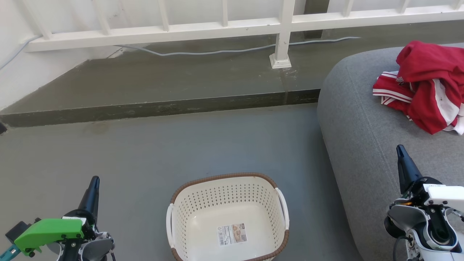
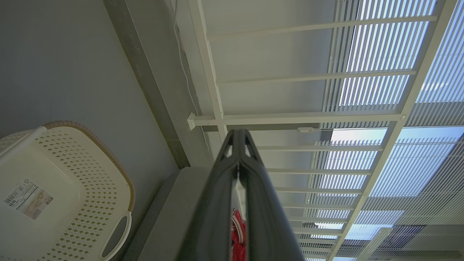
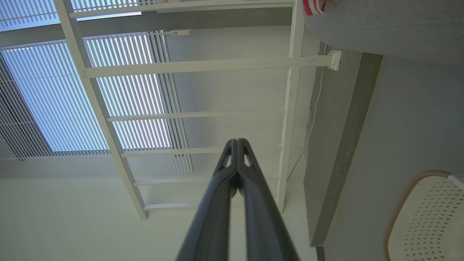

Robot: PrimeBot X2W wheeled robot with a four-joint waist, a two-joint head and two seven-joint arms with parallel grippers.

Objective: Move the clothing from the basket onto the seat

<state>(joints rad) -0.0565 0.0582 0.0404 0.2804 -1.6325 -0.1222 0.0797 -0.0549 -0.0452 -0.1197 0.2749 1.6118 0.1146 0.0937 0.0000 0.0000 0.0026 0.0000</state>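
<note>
Head view: basket on floor, only a label sticker on its bottom. Clothing heaped on seat, well apart from basket. Left end effector and right end effector both closed, empty. White railing behind.
Left wrist view: fingers pressed together; basket at left, red clothing seen between them.
Right wrist view: fingers together; basket lower right, seat top right.

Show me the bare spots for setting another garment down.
The seat is bare across its near and left part, from the clothing down to the right gripper. The floor is open between the basket and the step. The basket's bottom is bare but for a label. Only the seat's far right is crowded.
</note>
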